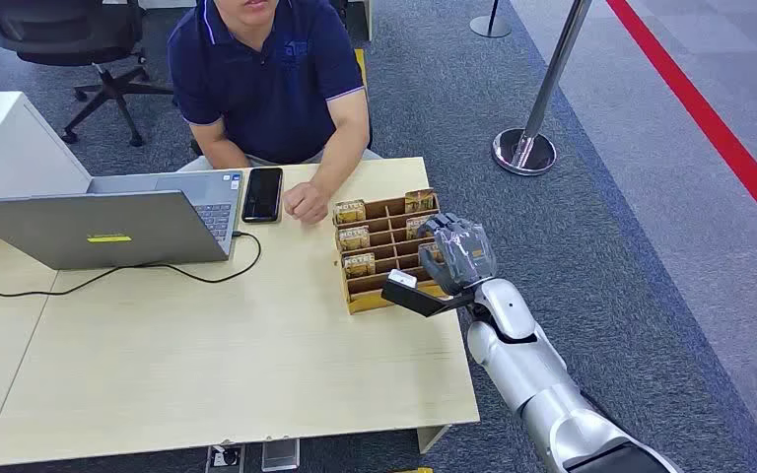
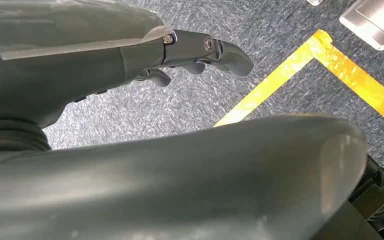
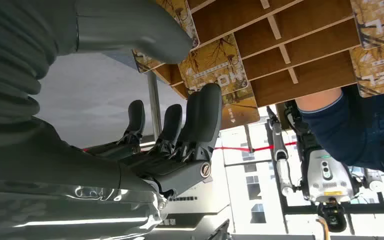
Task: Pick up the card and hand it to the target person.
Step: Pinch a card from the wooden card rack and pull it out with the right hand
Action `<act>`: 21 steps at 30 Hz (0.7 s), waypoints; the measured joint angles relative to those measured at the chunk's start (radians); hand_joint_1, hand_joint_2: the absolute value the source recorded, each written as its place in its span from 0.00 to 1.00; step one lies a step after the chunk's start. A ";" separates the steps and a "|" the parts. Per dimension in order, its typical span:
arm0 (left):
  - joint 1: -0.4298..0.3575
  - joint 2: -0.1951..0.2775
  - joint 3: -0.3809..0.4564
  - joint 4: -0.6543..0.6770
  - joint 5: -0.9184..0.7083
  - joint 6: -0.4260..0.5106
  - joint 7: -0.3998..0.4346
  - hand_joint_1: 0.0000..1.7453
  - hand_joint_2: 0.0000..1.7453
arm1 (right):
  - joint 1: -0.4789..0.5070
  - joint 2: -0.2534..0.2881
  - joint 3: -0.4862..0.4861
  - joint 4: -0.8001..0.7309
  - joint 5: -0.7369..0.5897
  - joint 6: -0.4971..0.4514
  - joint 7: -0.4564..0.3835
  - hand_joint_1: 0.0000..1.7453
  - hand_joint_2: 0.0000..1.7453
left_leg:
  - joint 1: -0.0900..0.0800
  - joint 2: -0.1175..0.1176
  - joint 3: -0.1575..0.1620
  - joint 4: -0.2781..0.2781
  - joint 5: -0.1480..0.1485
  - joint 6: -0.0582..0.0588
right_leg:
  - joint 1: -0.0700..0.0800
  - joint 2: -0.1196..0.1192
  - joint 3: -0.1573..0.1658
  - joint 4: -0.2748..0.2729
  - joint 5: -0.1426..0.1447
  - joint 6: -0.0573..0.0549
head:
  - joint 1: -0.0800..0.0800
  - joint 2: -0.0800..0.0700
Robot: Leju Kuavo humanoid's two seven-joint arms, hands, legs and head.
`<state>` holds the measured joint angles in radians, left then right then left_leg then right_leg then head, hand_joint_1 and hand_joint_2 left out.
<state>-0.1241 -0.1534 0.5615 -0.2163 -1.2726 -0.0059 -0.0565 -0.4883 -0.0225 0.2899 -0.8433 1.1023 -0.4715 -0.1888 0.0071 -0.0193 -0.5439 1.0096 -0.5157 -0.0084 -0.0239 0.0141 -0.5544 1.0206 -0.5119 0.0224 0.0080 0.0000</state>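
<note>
Your right robot hand (image 1: 458,251) hangs over the near right corner of the wooden card rack (image 1: 386,252), fingers spread apart and holding nothing. In the right wrist view those dark fingers (image 3: 202,117) reach toward the rack's slots, and the card nearest them (image 3: 215,62), a yellow-brown printed one, stands in a slot just past the fingertips; you cannot tell whether a fingertip touches it. More cards sit upright in the slots on the far side of the rack from the robot hand, toward the person (image 1: 271,79). The person sits beyond the rack across the tabletop (image 1: 207,355), with one hand (image 1: 306,202) resting on the wood just beside the rack's far left corner. Farther left of the robot hand lie a black phone (image 1: 262,193) and an open laptop (image 1: 118,225) with a black cable trailing from it.

Your left robot hand (image 2: 200,55) hangs over grey carpet with yellow tape (image 2: 300,70), fingers loosely extended and holding nothing.
</note>
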 joint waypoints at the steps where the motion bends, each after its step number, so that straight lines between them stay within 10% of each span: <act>1: 0.000 0.000 0.000 0.000 0.000 0.000 0.000 0.00 0.00 | 0.000 0.000 0.000 0.001 0.001 -0.001 0.001 0.49 1.00 | 0.000 0.000 0.000 0.000 0.000 0.000 | 0.000 0.000 0.000 0.000 0.000 0.000 | 0.000 0.000; 21: 0.001 0.000 0.000 0.000 -0.003 -0.002 0.000 0.00 0.00 | 0.000 0.000 -0.003 0.052 0.039 -0.040 0.021 0.45 1.00 | 0.000 0.000 0.000 0.000 0.000 0.000 | 0.000 0.000 0.000 0.000 0.000 0.000 | 0.000 0.000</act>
<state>-0.1227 -0.1534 0.5612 -0.2159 -1.2757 -0.0076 -0.0568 -0.4878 -0.0229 0.2871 -0.7915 1.1409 -0.5118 -0.1678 0.0071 -0.0193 -0.5438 1.0097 -0.5157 -0.0084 -0.0239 0.0141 -0.5546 1.0205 -0.5119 0.0224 0.0084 0.0000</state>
